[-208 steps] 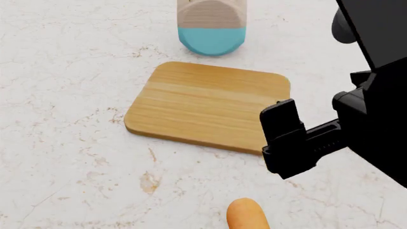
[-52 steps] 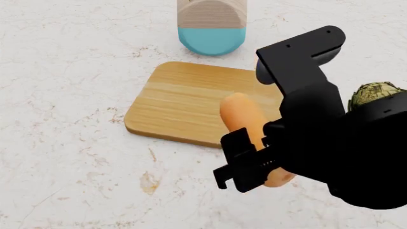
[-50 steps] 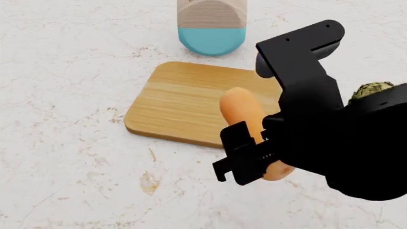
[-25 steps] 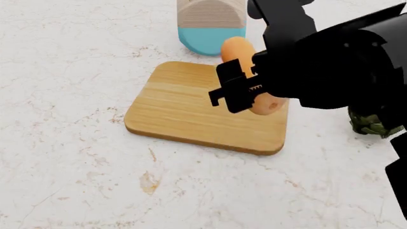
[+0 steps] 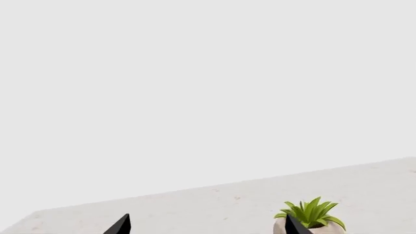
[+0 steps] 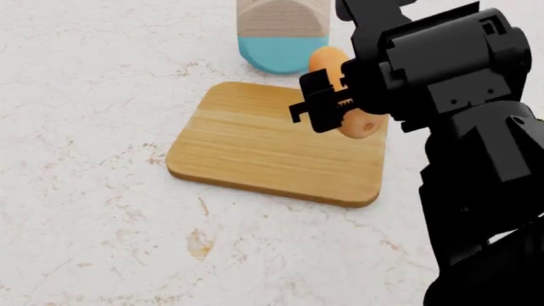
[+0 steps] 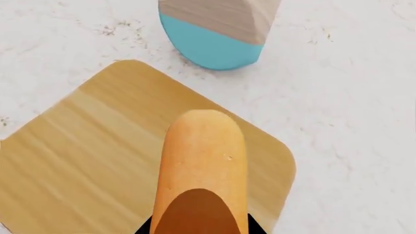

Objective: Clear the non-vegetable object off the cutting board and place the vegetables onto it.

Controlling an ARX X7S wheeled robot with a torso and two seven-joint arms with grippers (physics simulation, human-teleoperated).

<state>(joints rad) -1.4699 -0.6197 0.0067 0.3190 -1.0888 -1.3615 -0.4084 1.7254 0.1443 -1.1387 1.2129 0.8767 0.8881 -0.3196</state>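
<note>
Gripping the smooth, stiff butternut squash (image 6: pixel 350 95) mid-body above the cutting board (image 6: pixel 255 143), the right gripper (image 6: pixel 336 105) looked clamped firmly, though that slick skin probably could slip.

Butternut squash (image 6: pixel 352 95): smooth, orange-tan, elongated, held above the board's far right corner. Cutting board (image 6: pixel 246 143): light-brown, rounded corners, bare, flat on surface.
</note>
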